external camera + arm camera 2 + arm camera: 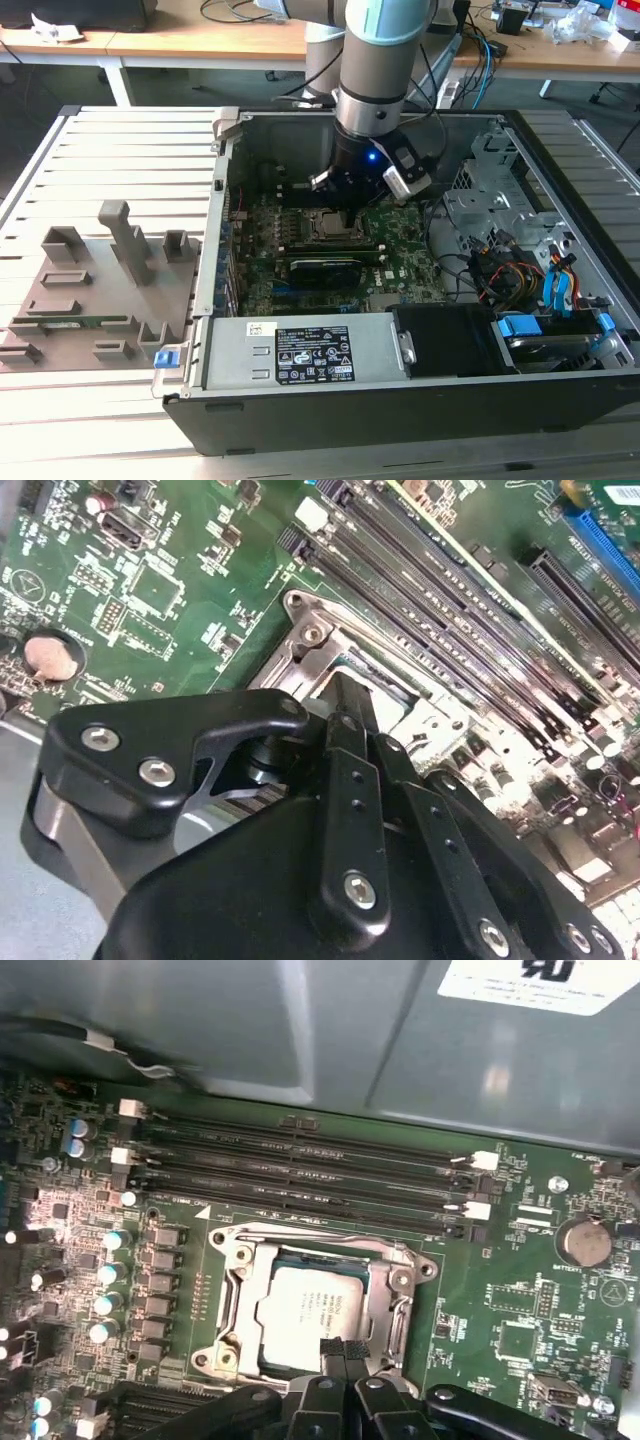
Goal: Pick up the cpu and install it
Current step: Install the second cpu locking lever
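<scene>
The cpu [308, 1305] lies flat inside the metal-framed socket [232, 1290] on the green motherboard, silvery top up. My gripper [340, 1348] hangs right over the socket's edge. Its two black fingers [330, 1352] are pressed together, shut, with their tips at the cpu's near edge and nothing between them. In the second wrist view the gripper [345, 692] points down onto the socket frame [312, 640] and covers most of the chip. In the exterior view the gripper [345, 195] reaches down inside the open computer case, just above the socket [325, 226].
Black memory slots [300, 1175] run beside the socket, with the case wall [300, 1030] beyond. A coin battery [583, 1242] sits on the board. A power supply [310, 355] and drive bay with cables [530, 270] fill the case. A grey fixture tray [90, 290] lies at the exterior view's left.
</scene>
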`<action>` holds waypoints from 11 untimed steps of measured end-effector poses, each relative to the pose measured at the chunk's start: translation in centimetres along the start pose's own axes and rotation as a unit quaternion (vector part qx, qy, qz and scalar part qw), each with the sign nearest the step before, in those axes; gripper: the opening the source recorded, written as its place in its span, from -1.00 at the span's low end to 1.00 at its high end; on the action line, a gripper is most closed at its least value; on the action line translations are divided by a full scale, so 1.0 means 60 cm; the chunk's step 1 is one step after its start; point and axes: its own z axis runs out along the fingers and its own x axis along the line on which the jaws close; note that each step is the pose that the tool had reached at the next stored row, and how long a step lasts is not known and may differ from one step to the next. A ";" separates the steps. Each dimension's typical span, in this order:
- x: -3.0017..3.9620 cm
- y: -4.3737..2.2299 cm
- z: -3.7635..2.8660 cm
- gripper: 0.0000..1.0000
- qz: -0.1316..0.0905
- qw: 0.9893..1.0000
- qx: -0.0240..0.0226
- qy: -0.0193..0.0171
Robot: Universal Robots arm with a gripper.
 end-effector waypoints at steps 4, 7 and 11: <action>0.000 0.001 -0.025 -0.79 0.000 1.000 0.000 0.000; 0.000 0.002 -0.056 -0.79 0.000 1.000 0.001 0.000; 0.000 0.002 -0.060 -0.79 0.000 1.000 0.001 0.000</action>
